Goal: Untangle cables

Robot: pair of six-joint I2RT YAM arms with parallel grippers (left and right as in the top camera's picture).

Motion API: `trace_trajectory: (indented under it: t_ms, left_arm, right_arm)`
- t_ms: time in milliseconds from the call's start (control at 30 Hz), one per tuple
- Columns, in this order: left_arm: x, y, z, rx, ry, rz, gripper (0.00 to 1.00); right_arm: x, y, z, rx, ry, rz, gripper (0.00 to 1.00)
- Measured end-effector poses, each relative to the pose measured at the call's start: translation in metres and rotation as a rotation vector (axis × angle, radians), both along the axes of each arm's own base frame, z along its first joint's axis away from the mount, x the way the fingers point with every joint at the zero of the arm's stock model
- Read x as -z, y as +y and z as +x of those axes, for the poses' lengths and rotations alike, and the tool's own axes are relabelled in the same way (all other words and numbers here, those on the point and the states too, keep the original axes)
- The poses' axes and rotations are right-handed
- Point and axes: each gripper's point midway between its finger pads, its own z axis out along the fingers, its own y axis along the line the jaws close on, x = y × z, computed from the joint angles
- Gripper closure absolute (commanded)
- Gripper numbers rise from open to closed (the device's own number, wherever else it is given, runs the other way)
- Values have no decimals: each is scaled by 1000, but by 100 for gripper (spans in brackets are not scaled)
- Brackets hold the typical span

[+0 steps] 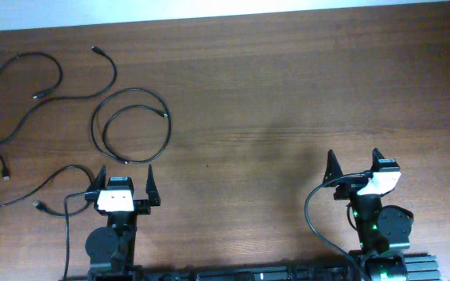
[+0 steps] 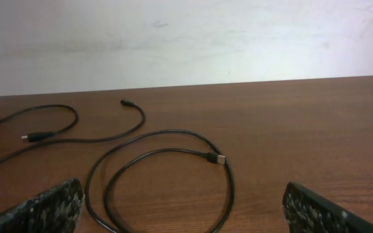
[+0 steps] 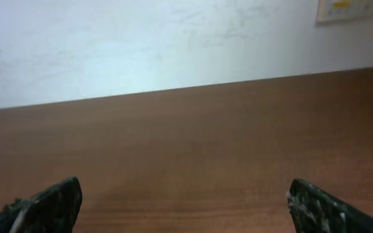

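overhead: fixed high, straight down on the table (image 1: 287,94), my left arm (image 1: 114,238) and right arm (image 1: 380,226) at its near edge | left wrist: low over the wood, facing forward to the wall (image 2: 186,39), close on the looped cable (image 2: 215,157) | right wrist: equally low, facing the same wall | shared: overhead and left wrist both hold that loop

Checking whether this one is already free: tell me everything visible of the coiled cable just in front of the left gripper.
The coiled cable is a thin black cord, rubbery-looking, lying flat on the wooden table in about two loose round loops, one inside the other. The inner loop ends in a small black plug with a metallic tip; the other end is unclear. It lies just ahead of the open left gripper, untouched, apparently apart from the other cables.
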Motion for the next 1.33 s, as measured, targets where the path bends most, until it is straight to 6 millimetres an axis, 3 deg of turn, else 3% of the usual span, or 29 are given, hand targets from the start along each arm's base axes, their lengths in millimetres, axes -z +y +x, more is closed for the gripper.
trace_trajectory:
  t_ms: [267, 1333]
  left_arm:
    - [0, 0, 0, 0, 0, 0, 1]
    - [0, 0, 0, 0, 0, 0, 1]
  right_arm:
    - [0, 16, 0, -79, -11, -132, 0]
    - [0, 16, 0, -80, -12, -150, 0]
